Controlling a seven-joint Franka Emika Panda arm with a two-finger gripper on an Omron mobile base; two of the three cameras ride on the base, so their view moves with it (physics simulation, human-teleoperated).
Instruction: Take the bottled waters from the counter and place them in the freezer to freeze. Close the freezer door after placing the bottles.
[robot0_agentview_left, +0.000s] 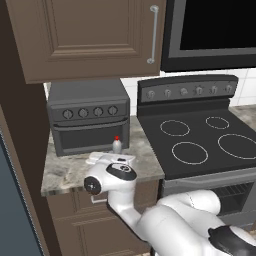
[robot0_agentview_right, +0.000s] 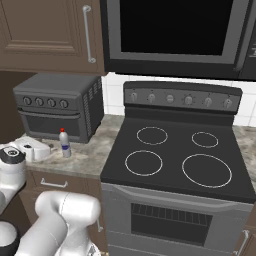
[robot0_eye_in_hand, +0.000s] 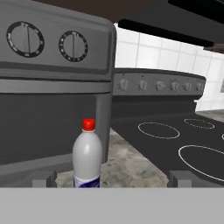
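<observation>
— While the arm leans low over the counter (robot0_agentview_left: 65, 172), where does the red-capped bottle (robot0_agentview_left: 117, 145) stand?

— Upright on the speckled granite, just in front of the toaster oven (robot0_agentview_left: 88, 117), near its right front corner. From the right base view the same bottle (robot0_agentview_right: 64, 143) stands a little off the oven's lower front edge, with bare stone between it and the black stovetop (robot0_agentview_right: 175, 160).

— And the gripper (robot0_eye_in_hand: 111, 179)?

— Released, jaws spread wide. In the hand view the two dark fingertips (robot0_eye_in_hand: 43, 180) rise far apart at the bottom, and the bottle (robot0_eye_in_hand: 87, 157) stands between them, nearer the left one. Nothing is grasped; the bottle looks farther off than the tips, apart from both.

— How does the hand sit in the base views?

— In the left base view the white hand (robot0_agentview_left: 112, 161) lies level just above the counter's front part, pointing toward the bottle, close to it. I cannot tell from there whether anything touches.

— What lies behind the bottle in the hand view?

— The oven's dark glass door and two round knobs (robot0_eye_in_hand: 73, 46) above it, with the stove's ring burners to the right.
</observation>
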